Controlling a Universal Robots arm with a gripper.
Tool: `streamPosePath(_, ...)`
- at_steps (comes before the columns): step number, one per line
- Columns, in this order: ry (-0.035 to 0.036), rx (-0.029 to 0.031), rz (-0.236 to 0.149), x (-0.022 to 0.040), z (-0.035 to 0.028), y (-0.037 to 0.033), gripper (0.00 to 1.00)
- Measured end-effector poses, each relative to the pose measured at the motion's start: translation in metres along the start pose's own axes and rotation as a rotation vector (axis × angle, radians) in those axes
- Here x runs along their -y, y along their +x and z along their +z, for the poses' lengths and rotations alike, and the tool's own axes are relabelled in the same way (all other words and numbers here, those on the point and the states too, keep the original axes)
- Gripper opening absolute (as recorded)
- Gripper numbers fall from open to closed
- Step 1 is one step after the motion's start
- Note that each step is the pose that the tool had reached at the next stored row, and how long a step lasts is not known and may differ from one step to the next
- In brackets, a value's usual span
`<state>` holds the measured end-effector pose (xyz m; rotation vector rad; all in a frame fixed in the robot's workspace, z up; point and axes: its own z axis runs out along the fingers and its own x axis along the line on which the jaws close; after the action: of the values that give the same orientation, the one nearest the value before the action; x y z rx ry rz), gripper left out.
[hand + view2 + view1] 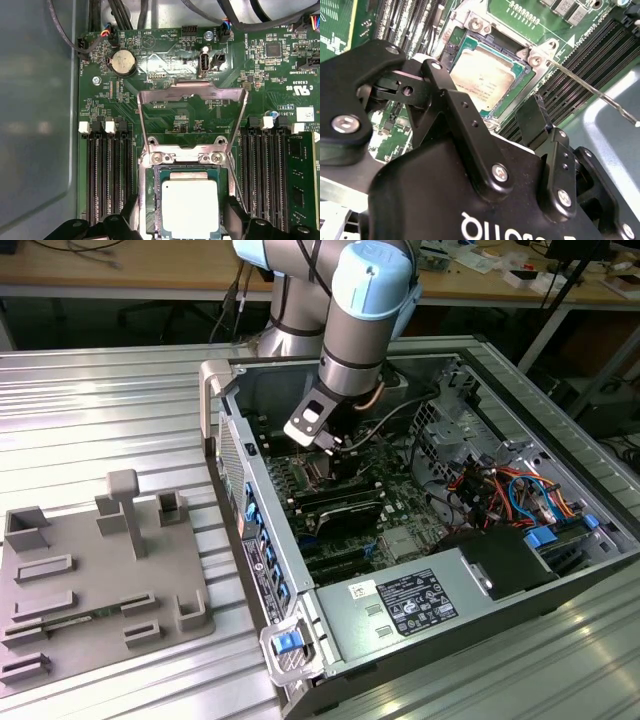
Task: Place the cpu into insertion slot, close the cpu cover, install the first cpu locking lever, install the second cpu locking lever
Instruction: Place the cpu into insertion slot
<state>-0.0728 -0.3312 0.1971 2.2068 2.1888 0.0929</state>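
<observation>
Fingers spread and empty, the gripper point(182, 219) straddles the chip point(189, 207) in its socket point(155, 196); any tilt could jam the raised cover point(192, 91) as it closes.

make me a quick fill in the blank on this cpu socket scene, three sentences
1. The ____ lies flat in the insertion slot.
2. The cpu cover stands raised on its hinge, not yet ____.
3. The claw hangs open above the insertion slot, holding ____.
Missing words: cpu; closed; nothing.
</observation>
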Motion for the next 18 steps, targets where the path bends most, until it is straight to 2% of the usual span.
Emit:
streamPosePath(12,0.0,-0.004,0.0,0.0022,0.0004,0.002,0.76)
streamPosePath(18,0.0001,-0.004,0.0,0.0021,0.0006,0.0022,0.76)
